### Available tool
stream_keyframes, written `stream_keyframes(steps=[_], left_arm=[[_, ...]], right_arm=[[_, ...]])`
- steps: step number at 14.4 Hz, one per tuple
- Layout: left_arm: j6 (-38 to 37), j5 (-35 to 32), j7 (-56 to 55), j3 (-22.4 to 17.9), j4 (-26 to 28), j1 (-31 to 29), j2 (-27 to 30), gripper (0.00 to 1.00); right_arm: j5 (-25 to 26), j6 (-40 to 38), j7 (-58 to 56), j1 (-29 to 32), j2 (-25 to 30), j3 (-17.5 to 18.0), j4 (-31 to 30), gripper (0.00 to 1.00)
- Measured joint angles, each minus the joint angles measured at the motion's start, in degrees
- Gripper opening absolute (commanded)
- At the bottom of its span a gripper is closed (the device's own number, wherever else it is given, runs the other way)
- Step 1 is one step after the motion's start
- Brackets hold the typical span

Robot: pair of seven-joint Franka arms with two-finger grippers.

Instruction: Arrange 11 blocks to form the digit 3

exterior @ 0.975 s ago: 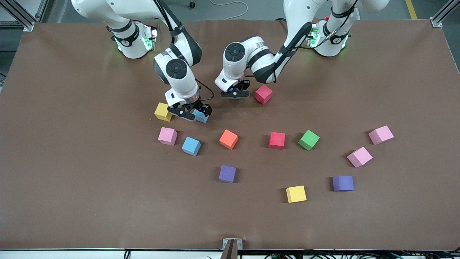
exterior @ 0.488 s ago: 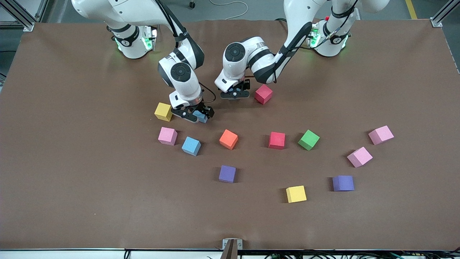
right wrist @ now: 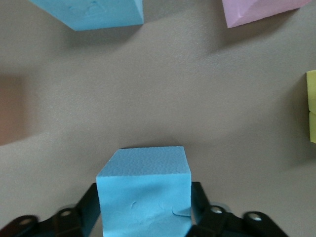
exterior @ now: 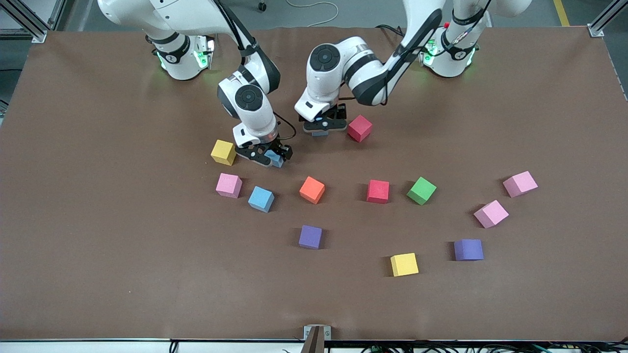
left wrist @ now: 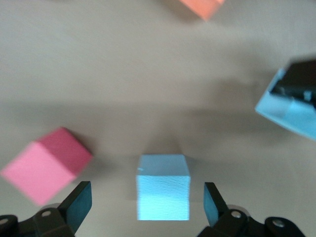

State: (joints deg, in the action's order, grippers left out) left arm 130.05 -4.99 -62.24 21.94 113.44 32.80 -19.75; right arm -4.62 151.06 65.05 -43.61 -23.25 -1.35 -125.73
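Front view: the right gripper (exterior: 265, 156) is low at the table, just beside a yellow block (exterior: 223, 152), w/ a light blue block (exterior: 275, 159) between its fingers. The left gripper (exterior: 322, 126) is over the table next to a red block (exterior: 360, 128); a bit of a second light blue block (exterior: 320, 133) shows under it. Scattered nearer the front camera: pink block (exterior: 229, 185), third light blue block (exterior: 261, 198), orange block (exterior: 312, 189), second red block (exterior: 378, 191), green block (exterior: 421, 190), purple block (exterior: 310, 237), second yellow block (exterior: 404, 264). Toward the left arm's end of the table are two more pink blocks (exterior: 520, 184) (exterior: 490, 214) and a second purple block (exterior: 468, 249). No digit 3 yet — the blocks lie loose and apart on the brown table (exterior: 98, 220).

Left wrist view: the left gripper (left wrist: 147, 203) is spread wide, its fingers (left wrist: 79, 205) well clear on either side of the second light blue block (left wrist: 163, 186), which sits on the table, not gripped. The red block (left wrist: 45, 165) is beside it; an orange corner (left wrist: 202, 7) shows at the edge. Farther off, the other arm's black finger sits by its blue block (left wrist: 291, 111).

Right wrist view: the right gripper (right wrist: 143, 210) has its fingers (right wrist: 85, 207) on both sides of the light blue block (right wrist: 144, 190) — closing, not yet gripping it. The third light blue block (right wrist: 94, 12), the pink block (right wrist: 261, 10) and a sliver of the yellow block (right wrist: 311, 106) sit round the edges.
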Motion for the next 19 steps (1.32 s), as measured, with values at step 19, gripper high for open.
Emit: stream_keyframes(steps=[19], left_arm=[[13.26, 2.70, -30.17, -0.36, 19.56, -12.53, 5.97, 1.00]], right_arm=[[-0.09, -5.53, 63.16, -4.67, 10.41, -0.28, -7.44, 0.00]])
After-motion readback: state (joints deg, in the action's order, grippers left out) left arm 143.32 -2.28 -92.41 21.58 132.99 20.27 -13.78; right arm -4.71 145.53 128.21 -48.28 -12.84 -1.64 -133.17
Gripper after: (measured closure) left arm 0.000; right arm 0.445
